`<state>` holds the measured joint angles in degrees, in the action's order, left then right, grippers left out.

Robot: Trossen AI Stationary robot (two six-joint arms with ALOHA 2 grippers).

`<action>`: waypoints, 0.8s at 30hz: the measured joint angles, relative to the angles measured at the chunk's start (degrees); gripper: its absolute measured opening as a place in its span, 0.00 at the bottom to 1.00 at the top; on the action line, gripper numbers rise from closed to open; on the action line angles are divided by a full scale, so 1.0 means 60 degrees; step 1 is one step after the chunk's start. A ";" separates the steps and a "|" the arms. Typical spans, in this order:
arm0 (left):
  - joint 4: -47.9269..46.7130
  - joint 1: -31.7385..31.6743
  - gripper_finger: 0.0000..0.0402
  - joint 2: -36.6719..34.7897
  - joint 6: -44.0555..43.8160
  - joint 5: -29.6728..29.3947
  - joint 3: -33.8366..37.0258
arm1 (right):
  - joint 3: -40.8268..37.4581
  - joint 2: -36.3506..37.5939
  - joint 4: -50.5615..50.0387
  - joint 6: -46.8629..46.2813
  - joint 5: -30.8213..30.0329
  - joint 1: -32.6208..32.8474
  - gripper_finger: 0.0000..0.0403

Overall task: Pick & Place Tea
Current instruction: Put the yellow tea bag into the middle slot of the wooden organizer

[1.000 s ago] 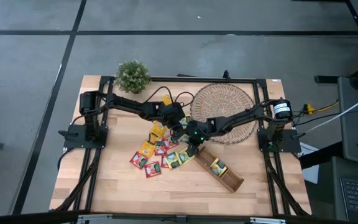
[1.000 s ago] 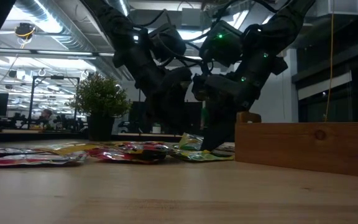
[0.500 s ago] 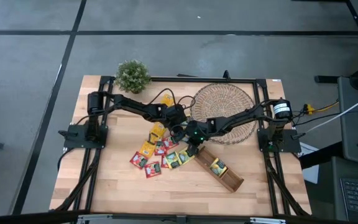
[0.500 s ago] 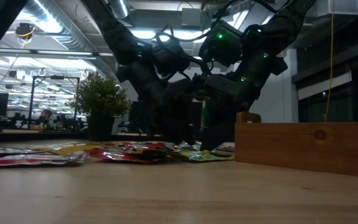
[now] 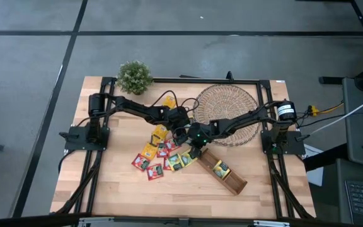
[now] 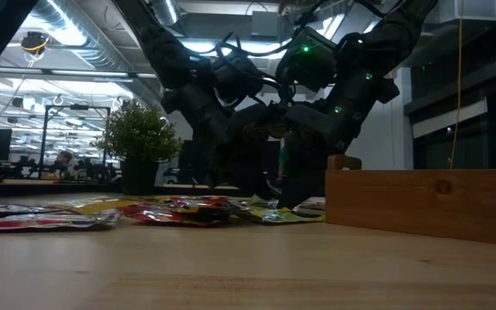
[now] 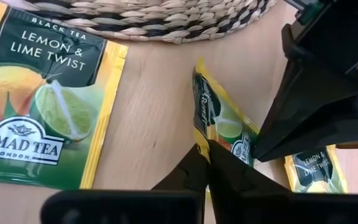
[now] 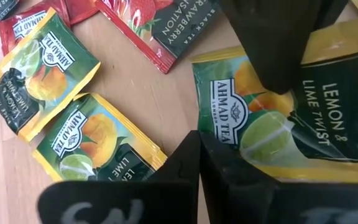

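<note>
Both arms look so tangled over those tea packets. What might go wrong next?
1. The left gripper has its fingers shut on just the edge of a yellow lemon and lime sachet; such a thin pinch may slip when it lifts.
2. The right gripper, also shut, is right beside it over the same sachets, so the arms might bump.
3. Packets overlap there, so a neighbour might get dragged along.

yellow-green sachet, red sachet
</note>
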<state>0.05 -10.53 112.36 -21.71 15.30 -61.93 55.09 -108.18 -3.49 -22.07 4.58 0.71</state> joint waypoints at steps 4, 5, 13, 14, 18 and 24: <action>-0.0024 0.0051 0.01 -0.0160 0.0189 -0.0052 -0.0001 | -0.0004 0.0021 0.0131 0.0195 0.0042 -0.0004 0.04; 0.0029 0.0072 0.01 -0.0229 0.0265 -0.0050 -0.0011 | -0.0010 0.0022 0.0199 0.0231 0.0108 -0.0004 0.05; -0.1378 0.0337 0.01 -0.1337 0.1167 -0.0806 -0.0011 | -0.0020 0.1099 0.0223 0.0230 0.0401 -0.0004 0.19; -0.1638 0.0398 0.01 -0.1462 0.1275 -0.0971 -0.0011 | -0.0022 0.1282 0.0209 0.0230 0.0404 -0.0004 0.20; -0.2619 0.0721 0.01 -0.1917 0.1737 -0.1358 -0.0007 | -0.0016 0.2146 0.0210 0.0275 0.0401 -0.0004 0.25; -0.2572 0.1407 0.01 -0.2322 0.2443 -0.1347 -0.0011 | -0.0011 0.2914 0.0177 0.0527 0.0060 -0.0004 0.26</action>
<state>-15.38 -2.09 98.42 -7.06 7.22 -62.00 55.02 -90.70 -2.43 -18.90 4.94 0.69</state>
